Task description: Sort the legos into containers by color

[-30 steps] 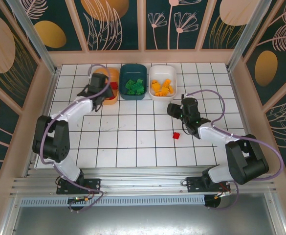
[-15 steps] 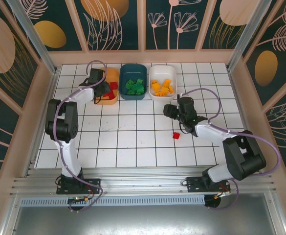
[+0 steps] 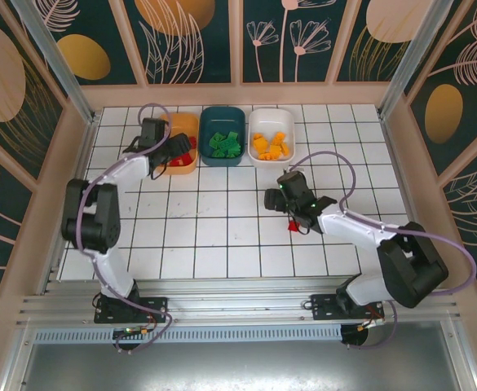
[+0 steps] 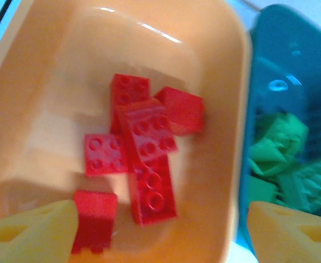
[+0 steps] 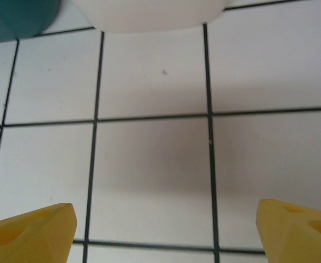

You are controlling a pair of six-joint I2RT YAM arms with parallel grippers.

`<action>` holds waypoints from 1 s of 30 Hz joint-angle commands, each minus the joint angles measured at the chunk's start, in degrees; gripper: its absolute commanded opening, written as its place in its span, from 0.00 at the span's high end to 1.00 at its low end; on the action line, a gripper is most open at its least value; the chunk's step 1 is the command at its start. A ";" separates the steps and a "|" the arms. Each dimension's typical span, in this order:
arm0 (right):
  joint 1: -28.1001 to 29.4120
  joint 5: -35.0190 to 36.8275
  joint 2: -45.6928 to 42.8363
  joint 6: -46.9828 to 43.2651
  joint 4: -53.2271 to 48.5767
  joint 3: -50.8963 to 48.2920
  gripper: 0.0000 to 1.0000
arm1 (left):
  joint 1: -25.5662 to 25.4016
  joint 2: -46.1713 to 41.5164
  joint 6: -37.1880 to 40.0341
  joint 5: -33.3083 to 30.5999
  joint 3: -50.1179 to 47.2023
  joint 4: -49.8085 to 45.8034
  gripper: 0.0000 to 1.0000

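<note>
Ok so, starting near the arm bases: there's one lone red lego (image 3: 293, 227) sitting on the counter (image 3: 205, 244), right up against the right arm as seen from overhead. The right gripper (image 3: 272, 197) is a little farther out, toward the tubs, so that brick sits behind the gripper and not between its jaws. On the right wrist cam the right fingertips (image 5: 28, 230) are spread wide with only bare tile between them. So it's released, holding nothing.

Farther back, the three tubs sit side by side along the far edge of the counter. The left gripper (image 3: 179, 152) hangs over the orange tub (image 3: 183, 120), which holds a little heap of red legos (image 4: 146, 159). The left fingertips (image 4: 28, 233) are also wide apart with nothing pinched. One red brick lies just beside one tip, and I can't tell if it touches. Next over is the teal tub (image 3: 222, 112) with the green legos (image 3: 224, 144), then the white tub (image 3: 271, 114) with the orange-yellow legos (image 3: 271, 146).

The counter is white square tile with dark grout lines. It's boxed in by wall panels (image 3: 197, 41), dark teal with pale leaf and flower drawings and big orange blobs, all set in a pinkish frame.
</note>
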 commanded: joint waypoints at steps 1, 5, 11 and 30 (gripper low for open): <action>1.30 6.04 -4.17 6.46 -7.61 -2.37 0.13 | -0.19 -8.03 -4.69 8.22 -9.90 12.05 0.15; 1.74 3.13 -5.33 9.40 -8.55 -4.36 0.12 | -0.74 -15.51 -9.80 12.06 -24.11 23.02 0.05; 3.47 0.86 -3.02 13.04 -8.42 -6.29 0.14 | -0.77 -24.91 -10.96 11.56 -34.44 25.09 0.01; 4.20 6.32 -0.93 14.46 -6.83 -6.29 0.69 | -0.84 -31.36 -10.70 11.75 -38.30 21.89 0.02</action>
